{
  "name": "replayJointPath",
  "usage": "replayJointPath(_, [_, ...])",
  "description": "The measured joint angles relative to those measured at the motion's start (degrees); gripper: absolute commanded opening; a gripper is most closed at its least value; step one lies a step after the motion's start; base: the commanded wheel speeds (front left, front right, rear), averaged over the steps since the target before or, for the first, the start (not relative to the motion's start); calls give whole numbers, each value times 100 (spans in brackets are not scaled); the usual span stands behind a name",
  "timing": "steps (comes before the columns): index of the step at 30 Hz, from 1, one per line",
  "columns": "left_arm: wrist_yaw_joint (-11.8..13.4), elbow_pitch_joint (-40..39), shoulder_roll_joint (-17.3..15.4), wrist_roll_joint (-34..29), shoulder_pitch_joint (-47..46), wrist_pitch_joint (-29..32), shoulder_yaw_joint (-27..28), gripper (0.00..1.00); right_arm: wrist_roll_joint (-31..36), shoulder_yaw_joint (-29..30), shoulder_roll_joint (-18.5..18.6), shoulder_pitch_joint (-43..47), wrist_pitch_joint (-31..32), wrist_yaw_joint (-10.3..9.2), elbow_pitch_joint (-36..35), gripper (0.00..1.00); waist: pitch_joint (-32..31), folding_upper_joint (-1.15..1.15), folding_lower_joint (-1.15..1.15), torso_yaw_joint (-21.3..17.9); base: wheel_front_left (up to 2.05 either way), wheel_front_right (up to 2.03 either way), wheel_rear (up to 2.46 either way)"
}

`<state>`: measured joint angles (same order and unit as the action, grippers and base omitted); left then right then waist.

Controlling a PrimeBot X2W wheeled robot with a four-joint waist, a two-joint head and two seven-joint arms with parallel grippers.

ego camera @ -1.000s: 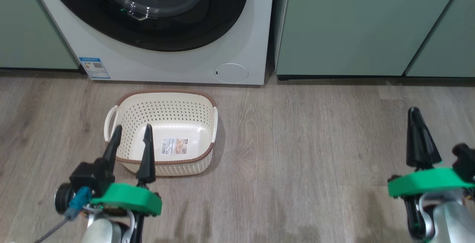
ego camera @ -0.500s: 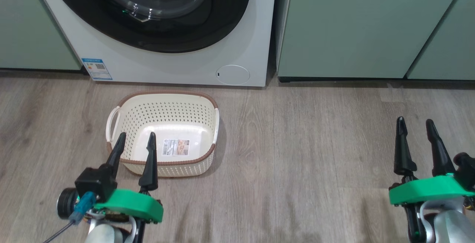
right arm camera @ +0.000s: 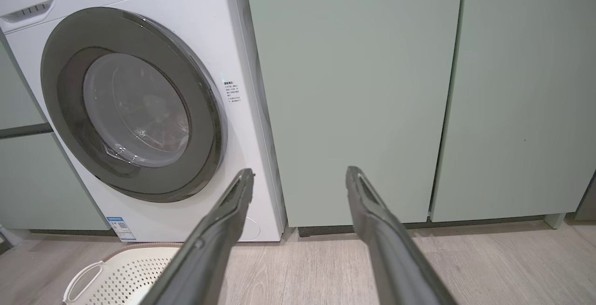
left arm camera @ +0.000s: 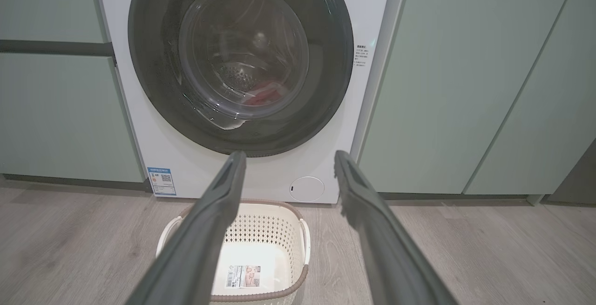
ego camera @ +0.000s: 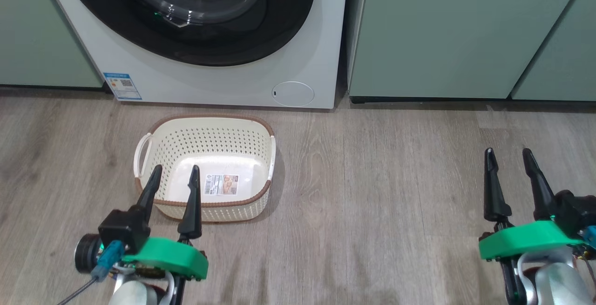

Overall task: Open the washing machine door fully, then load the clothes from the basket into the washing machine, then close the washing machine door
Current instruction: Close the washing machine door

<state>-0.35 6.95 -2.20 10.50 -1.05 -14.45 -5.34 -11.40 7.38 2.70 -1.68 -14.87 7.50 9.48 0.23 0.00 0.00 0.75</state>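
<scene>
In the head view, the big white washing machine (ego camera: 209, 81) stands at 11 o'clock. Its round door (ego camera: 279, 30) has a wide shiny black ring and a bulging clear glass bowl. The door lies flat against the machine. The red, soft clothes (left arm camera: 263, 95) sit inside the drum, behind the glass. A blue-edged sticker (ego camera: 122, 86) and a round flap (ego camera: 292, 93) are low on the front.

The cream plastic basket (ego camera: 205, 132) stands on the grey wood floor (ego camera: 372, 179) at 8 o'clock. It has dotted holes, a brown woven rim and a label (ego camera: 222, 184) on its smooth bottom.

The left tool (ego camera: 176, 169) at 7 o'clock hangs over the basket's near rim, its pointed dark fingers spread and holding nothing. The right tool (ego camera: 507, 152) at 4 o'clock is spread too, above bare floor. Smooth pale green cabinets (ego camera: 442, 30) stand at 1 o'clock.
</scene>
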Motion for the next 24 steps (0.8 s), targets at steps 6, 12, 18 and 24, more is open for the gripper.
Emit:
replayJointPath(6, [2, 20, 0, 9, 21, 0, 4, 100, 30, -23, 0, 0, 0, 0, 10, 100, -3, 0, 0, 8, 0, 0, 0])
replayJointPath(12, [0, 64, 0, 10, 23, 0, 13, 100, 24, -32, 0, 0, 0, 0, 37, 100, -7, 0, 0, 18, 0, 0, 0])
replayJointPath(18, [-3, 116, 0, 9, 26, 0, 12, 100, 24, -49, 0, 0, 0, 0, 54, 100, 1, 0, 0, 27, 0, 0, 0])
replayJointPath(24, [-5, 135, 0, 9, 26, 0, 10, 100, 23, -60, 0, 0, 0, 0, 58, 100, 3, 0, 0, 35, 0, 0, 0])
